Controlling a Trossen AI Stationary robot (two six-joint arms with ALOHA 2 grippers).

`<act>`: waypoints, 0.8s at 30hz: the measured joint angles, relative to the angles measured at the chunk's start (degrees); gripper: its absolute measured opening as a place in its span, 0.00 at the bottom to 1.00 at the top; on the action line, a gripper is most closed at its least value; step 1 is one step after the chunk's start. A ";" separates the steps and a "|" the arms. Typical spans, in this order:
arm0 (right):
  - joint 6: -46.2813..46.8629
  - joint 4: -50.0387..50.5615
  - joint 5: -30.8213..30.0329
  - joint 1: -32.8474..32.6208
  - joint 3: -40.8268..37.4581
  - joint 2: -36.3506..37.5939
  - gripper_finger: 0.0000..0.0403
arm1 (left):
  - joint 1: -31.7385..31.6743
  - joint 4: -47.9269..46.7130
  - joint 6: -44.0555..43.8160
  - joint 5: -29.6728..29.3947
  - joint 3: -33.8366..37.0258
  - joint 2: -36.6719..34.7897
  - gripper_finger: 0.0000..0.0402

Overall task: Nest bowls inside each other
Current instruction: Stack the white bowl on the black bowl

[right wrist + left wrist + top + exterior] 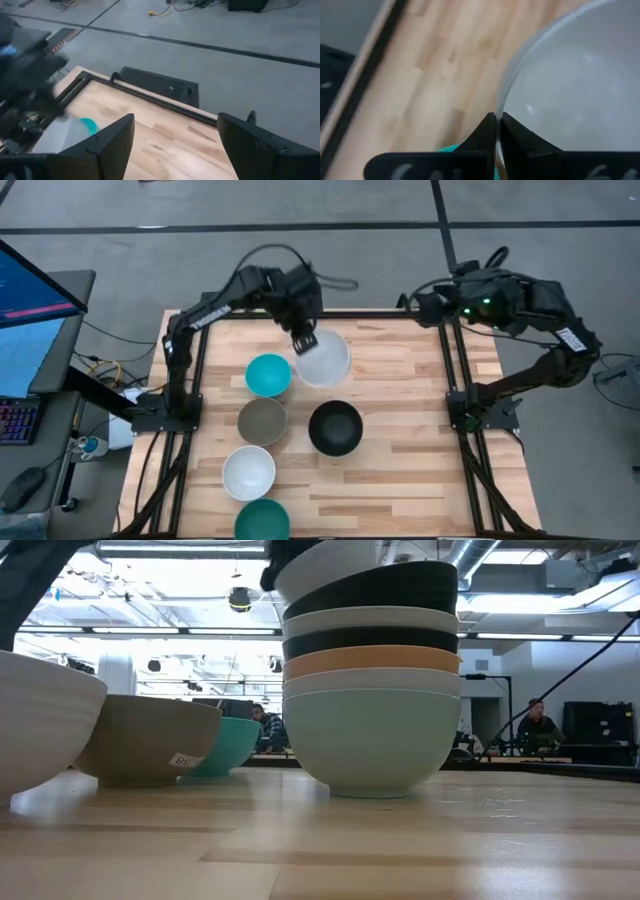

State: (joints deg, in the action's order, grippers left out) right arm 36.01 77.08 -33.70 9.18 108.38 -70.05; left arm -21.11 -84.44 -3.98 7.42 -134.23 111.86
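My left gripper (304, 340) is shut on a white bowl (325, 360) over the far middle of the table. In the low view this white bowl (325, 562) shows tilted above a stack of bowls (372, 690): mint green at the bottom, then white, orange, black, white and black. From above, the stack shows as a black bowl (335, 428). Standing singly on their bases are a turquoise bowl (268, 375), a grey-taupe bowl (262, 420), a white bowl (248, 472) and a dark teal bowl (262, 520). My right gripper (175, 145) is open, waiting beyond the table's far right corner. My left gripper pinches the white bowl's rim (496, 111) on the side nearest the arm, one finger (520, 140) inside the bowl and the other (477, 137) outside. The fingers come from above, slanting from the far left. The bowl is tilted in the hold.
The single bowls stand in a column along the table's left half, close together. Bare wood (420, 410) lies right of the stack. A black frame (455, 380) borders the table. People sit in the room beyond (540, 725).
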 joint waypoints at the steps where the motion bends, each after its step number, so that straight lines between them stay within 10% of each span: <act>1: 0.00 0.37 -0.08 0.10 -0.07 0.62 0.76 | 1.60 -0.06 -0.98 -0.15 0.27 -0.15 0.00; 24: 4.68 4.26 0.82 -8.23 -9.03 6.36 0.76 | 21.32 3.09 -6.79 -2.43 0.52 13.83 0.00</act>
State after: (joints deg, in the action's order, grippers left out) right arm 40.69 81.33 -32.88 0.95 99.35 -63.69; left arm 0.22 -81.35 -10.76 4.99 -133.71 125.69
